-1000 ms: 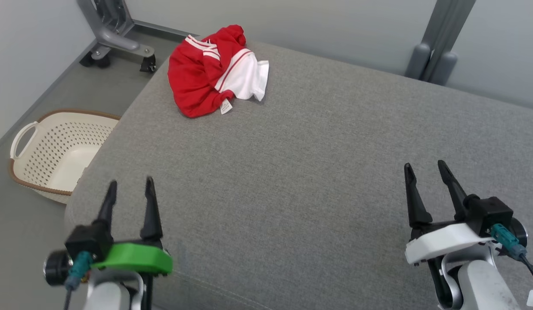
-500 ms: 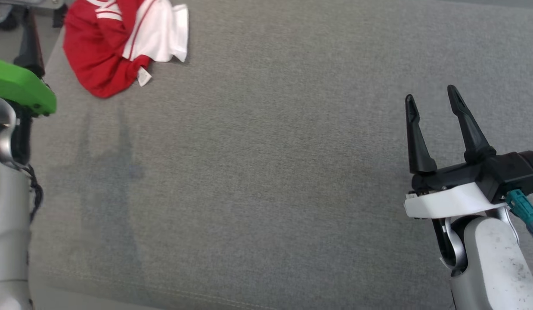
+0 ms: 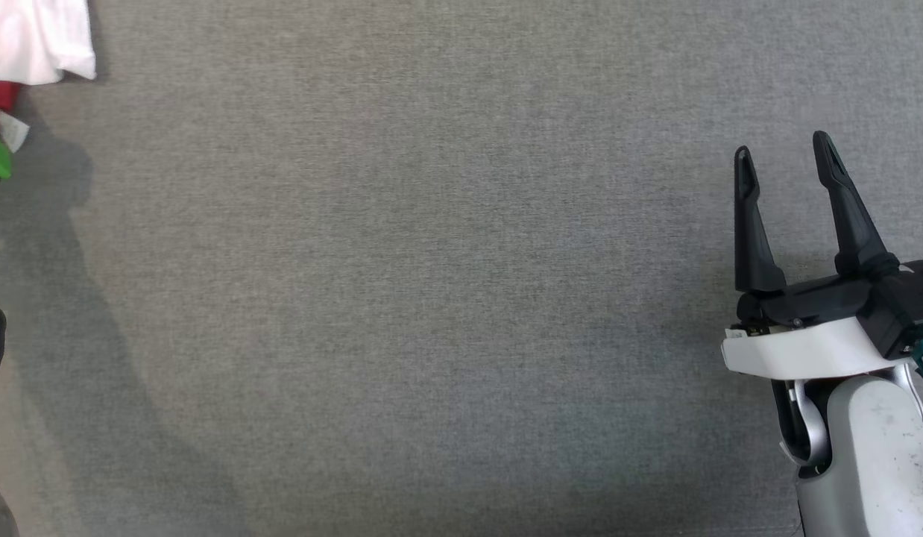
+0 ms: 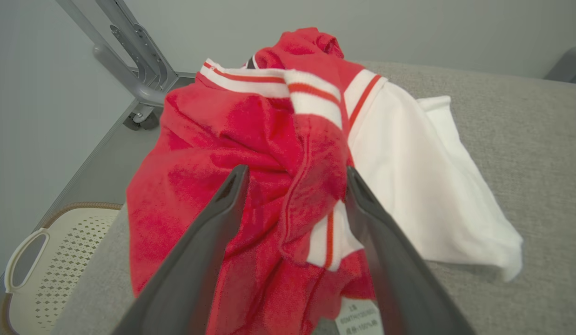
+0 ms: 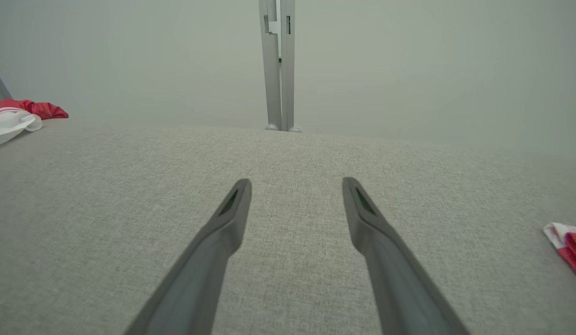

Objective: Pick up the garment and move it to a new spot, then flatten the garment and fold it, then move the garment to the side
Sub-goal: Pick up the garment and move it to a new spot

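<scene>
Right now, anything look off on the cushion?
Nothing damaged. The garment lies crumpled in a heap near the cushion's edge, with the basket on the floor below. A second red-and-white cloth lies apart at the right wrist view's right edge.

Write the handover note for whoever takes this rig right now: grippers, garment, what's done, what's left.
Left gripper: open, one finger on either side of a fold of the garment. Nothing is gripped, and contact is unclear.
Right gripper: open and empty, over bare grey cushion.
Garment: red and white, crumpled near the cushion's left edge, with the basket on the floor beside it.
Done: left arm lined up for the pick.
Left: grip, lift, move to a new spot, flatten, fold, set aside.
</scene>
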{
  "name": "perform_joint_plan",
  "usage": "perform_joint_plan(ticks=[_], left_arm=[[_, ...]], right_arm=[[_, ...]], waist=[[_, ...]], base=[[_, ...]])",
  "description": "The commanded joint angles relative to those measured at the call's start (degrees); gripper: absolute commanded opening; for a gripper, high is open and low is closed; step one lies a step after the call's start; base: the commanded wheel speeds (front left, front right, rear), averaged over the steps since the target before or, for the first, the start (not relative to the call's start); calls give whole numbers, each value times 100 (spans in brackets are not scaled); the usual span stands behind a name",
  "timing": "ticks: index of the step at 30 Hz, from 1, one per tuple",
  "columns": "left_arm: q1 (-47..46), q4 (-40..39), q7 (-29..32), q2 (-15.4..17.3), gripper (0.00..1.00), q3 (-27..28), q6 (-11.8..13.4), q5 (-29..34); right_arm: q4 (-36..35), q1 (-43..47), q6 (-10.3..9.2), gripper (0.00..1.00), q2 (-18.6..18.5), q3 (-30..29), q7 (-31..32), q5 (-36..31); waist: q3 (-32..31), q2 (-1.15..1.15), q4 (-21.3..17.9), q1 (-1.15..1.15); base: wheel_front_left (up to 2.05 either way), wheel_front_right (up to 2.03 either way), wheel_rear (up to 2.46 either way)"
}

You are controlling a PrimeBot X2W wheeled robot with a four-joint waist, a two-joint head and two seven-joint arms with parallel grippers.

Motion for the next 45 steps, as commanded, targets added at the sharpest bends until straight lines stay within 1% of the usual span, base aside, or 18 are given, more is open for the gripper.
perform_joint_plan(ticks=[1,3,4,5,6,7,8,14,21,26,28,31,33,38,42,45], left_arm=[[-95,79,-59,72,100,5,41,-4],[-104,172,-139,65,100,9,60,-28],[-109,198,-190,73,91,0,59,-22],[-119,212,-271,87,50,-17,60,-2],[-127,219,-339,91,36,-27,69,14],[-122,231,-420,93,20,-46,60,27],[-112,248,-496,89,0,-71,31,40],[-44,307,-787,149,0,-228,-59,142],[-13,153,-942,263,0,-481,-193,319],[-168,-186,-937,177,0,-802,-372,365],[-204,-420,-883,45,0,-1033,-442,369],[-254,-744,-814,-145,0,-1338,-487,279],[-296,-1011,-755,-326,0,-1571,-499,163],[-412,-1829,-635,-730,0,-2326,-505,-455],[-567,-2411,-585,-1032,0,-2695,-506,-942],[-623,-2695,-537,-1198,0,-2864,-502,-1195]], right_arm=[[-2,26,-2,100,0,3,-56,26],[41,25,-2,100,-1,12,-62,50],[56,17,-2,100,-1,21,-78,50],[73,4,-2,100,-1,36,-94,58],[94,-5,-2,100,-1,46,-104,56],[119,-10,-2,100,-1,63,-112,58],[155,-11,-2,100,-2,76,-119,67],[416,92,-2,100,-4,152,-173,159],[802,263,-2,100,-5,191,-242,362],[1031,479,-2,100,-4,129,-278,563],[1115,590,-2,100,-6,68,-290,613],[1197,714,-2,100,-6,-10,-287,685],[1220,790,-2,100,-5,-72,-293,726],[1180,943,-2,100,-4,-196,-292,787],[1152,986,-2,100,-5,-212,-293,843],[1132,1007,-2,100,-5,-219,-293,890]], waist=[[403,0,-428,0],[345,0,-406,0],[310,0,-389,0],[266,0,-369,0],[222,0,-353,0],[152,0,-333,0],[67,0,-312,0],[-573,0,-233,0],[-1448,0,-299,0],[-2098,0,-421,0],[-2361,0,-497,0],[-2639,0,-617,0],[-2793,0,-718,0],[-3014,0,-976,0],[-3052,0,-1178,0],[-3009,0,-1298,0]], base=[[0,0,0],[0,0,0],[0,0,0],[0,0,0],[0,0,0],[0,0,0],[0,0,0],[0,0,0],[0,0,0],[0,0,0],[0,0,0],[0,0,0],[0,0,0],[0,0,0],[0,0,0],[0,0,0]])
